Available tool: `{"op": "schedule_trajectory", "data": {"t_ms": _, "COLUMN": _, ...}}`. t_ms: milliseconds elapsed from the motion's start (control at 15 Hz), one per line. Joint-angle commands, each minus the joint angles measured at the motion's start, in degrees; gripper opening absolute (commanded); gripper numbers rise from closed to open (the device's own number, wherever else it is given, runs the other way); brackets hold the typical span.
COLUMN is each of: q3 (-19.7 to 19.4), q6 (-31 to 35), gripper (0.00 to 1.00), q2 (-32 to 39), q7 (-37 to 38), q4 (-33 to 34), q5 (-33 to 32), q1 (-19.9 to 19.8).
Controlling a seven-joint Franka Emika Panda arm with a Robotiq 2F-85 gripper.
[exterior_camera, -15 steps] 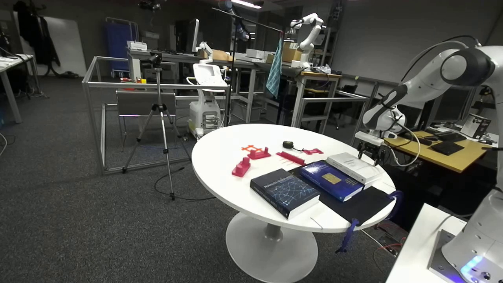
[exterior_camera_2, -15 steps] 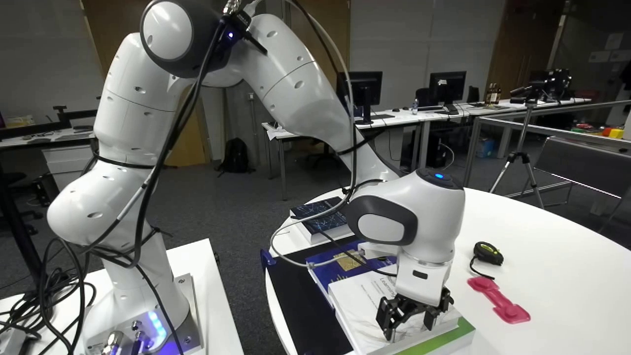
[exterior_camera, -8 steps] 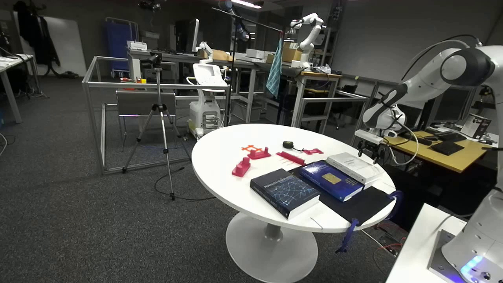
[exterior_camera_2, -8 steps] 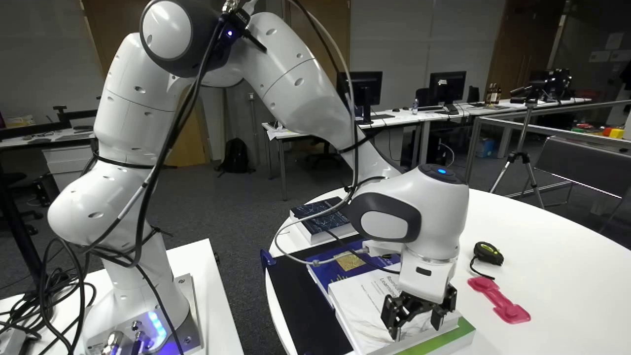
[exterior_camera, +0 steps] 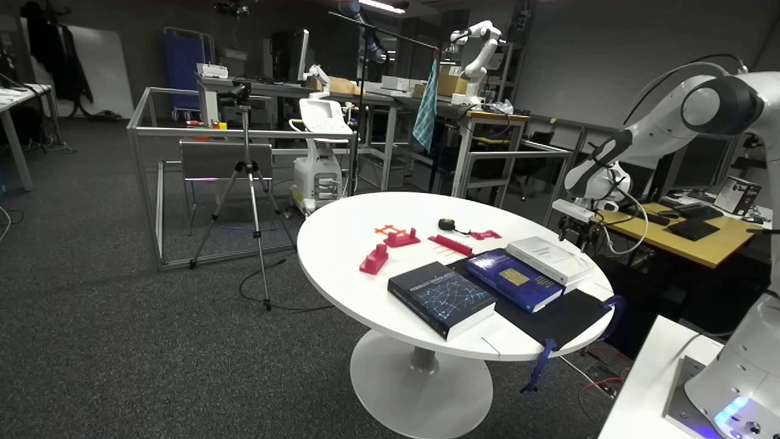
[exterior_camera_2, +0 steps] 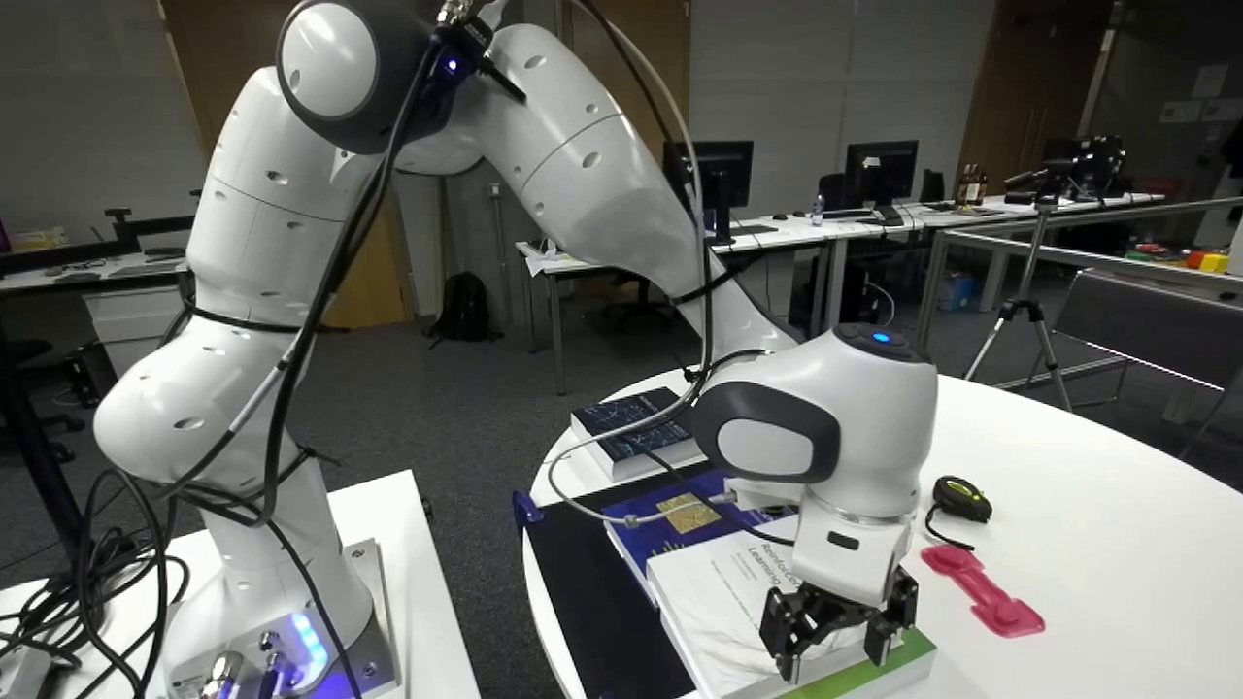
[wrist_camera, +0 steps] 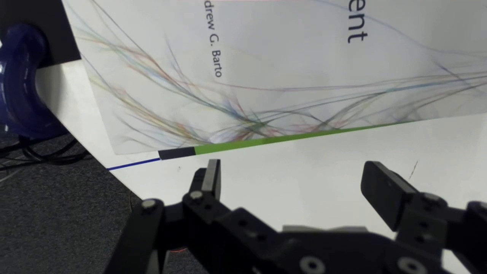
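My gripper (wrist_camera: 292,169) is open with nothing between its fingers. In the wrist view it stands just past the edge of a white book (wrist_camera: 274,53) with coloured line art and a green strip along that edge. White tabletop shows between the fingertips. In an exterior view the gripper (exterior_camera_2: 835,660) hangs over the near end of the white book (exterior_camera_2: 714,592). No finger touches it. A blue book (exterior_camera: 515,277) lies beside the white book, and a dark book (exterior_camera: 442,299) lies beyond that.
A black flat sheet (exterior_camera: 573,320) with blue handles (wrist_camera: 23,83) lies partly under the books on the round white table (exterior_camera: 341,244). A tape measure (exterior_camera_2: 961,498), a pink flat part (exterior_camera_2: 981,587) and several other red parts (exterior_camera: 375,259) lie there. A cable (exterior_camera_2: 583,510) loops beside the arm.
My gripper has shifted a little to the right in the exterior view close to the arm, toward and past the book's green edge. The books and other objects have not moved.
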Motion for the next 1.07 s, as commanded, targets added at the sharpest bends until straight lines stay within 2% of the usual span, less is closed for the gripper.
{"op": "schedule_trajectory", "data": {"t_ms": 0, "q3": 1.05, "q6": 0.79, "gripper": 1.00, "q2": 1.64, "q7": 2.54, "q4": 1.20, "q5": 0.01, "q1": -0.08}}
{"op": "schedule_trajectory", "data": {"t_ms": 1000, "q3": 1.31, "q6": 1.52, "gripper": 1.00, "q2": 6.35, "q7": 3.50, "q4": 5.45, "q5": -0.81, "q1": 0.07}}
